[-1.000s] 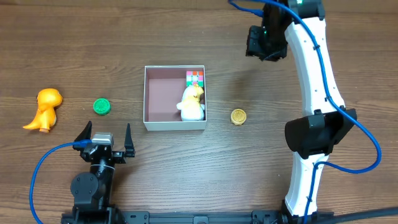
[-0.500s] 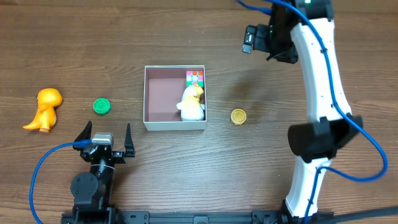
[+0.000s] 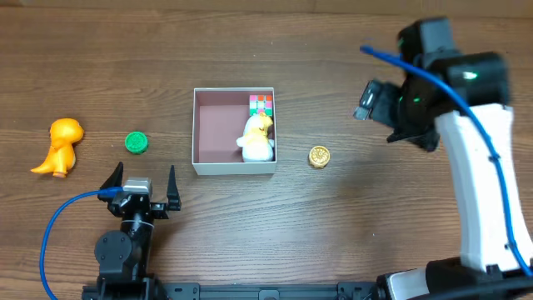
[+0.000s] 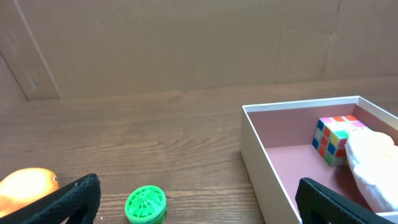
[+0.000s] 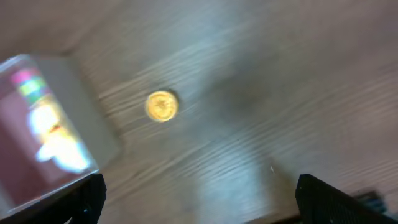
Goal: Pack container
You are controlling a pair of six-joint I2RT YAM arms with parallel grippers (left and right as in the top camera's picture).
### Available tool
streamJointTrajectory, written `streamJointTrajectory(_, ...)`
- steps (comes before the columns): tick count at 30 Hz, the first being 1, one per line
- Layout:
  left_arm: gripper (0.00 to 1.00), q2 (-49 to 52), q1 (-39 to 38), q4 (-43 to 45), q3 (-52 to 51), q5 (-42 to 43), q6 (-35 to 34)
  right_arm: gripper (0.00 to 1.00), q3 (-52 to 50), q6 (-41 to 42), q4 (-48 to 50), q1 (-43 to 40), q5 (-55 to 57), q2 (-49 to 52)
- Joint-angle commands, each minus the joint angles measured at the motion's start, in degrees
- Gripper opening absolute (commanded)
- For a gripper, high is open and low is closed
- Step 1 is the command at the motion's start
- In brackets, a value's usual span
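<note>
Right gripper (image 5: 199,202), fingers spread wide, is held at right of frame; 1 yellow disc (image 3: 319,156), just right of the centre-frame container (image 3: 236,169), is best straddled squarely and pinched across its rim.

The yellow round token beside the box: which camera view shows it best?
The overhead view: the token is sharp there, lying on the table apart from the box. The right wrist view has it too, but blurred. The left wrist view does not show it.
</note>
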Motion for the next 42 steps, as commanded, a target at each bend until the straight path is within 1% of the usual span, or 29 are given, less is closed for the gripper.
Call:
streamJointTrajectory(1,1.00,-0.15,0.46,0.02,-0.17,0.81,0.87,1.00,-8.44,10.54,5.57,-0.22,1.20,0.70)
streamJointTrajectory(3,1.00,-0.15,0.46,0.02,-0.17,0.81,0.87,1.00,-11.98,10.21,10.27,-0.17,-2.89,0.70)
streamJointTrajectory(5,1.00,-0.15,0.46,0.02,-0.17,0.81,0.87,1.00,-14.23,6.64,13.03,0.11,-4.94,0.70)
streamJointTrajectory(8,1.00,-0.15,0.46,0.02,-0.17,0.81,0.87,1.00,-18.29,1.20,17.16,0.96,-4.57,0.70)
streamJointTrajectory(14,1.00,-0.15,0.46,0.02,-0.17,0.81,0.87,1.00,-23.08,-3.23,23.82,1.14,-4.61,1.18)
streamJointTrajectory(16,1.00,-0.15,0.46,0.02,-0.17,0.81,0.87,1.00,-24.13,-3.43,24.72,1.16,-4.68,1.68)
streamJointTrajectory(22,1.00,-0.15,0.46,0.02,-0.17,0.81,0.87,1.00,-24.59,-8.98,25.00,2.73,-4.81,6.67)
streamJointTrajectory(27,1.00,-0.15,0.46,0.02,-0.17,0.81,0.87,1.00,-24.59,-8.68,25.11,5.40,-4.57,11.61)
streamJointTrajectory(37,1.00,-0.15,0.46,0.02,-0.17,0.81,0.87,1.00,-24.59,-8.96,26.60,8.22,-3.10,12.55)
streamJointTrajectory(42,1.00,-0.15,0.46,0.02,-0.17,0.81,0.87,1.00,-24.61,-11.98,28.83,8.22,-2.60,14.14)
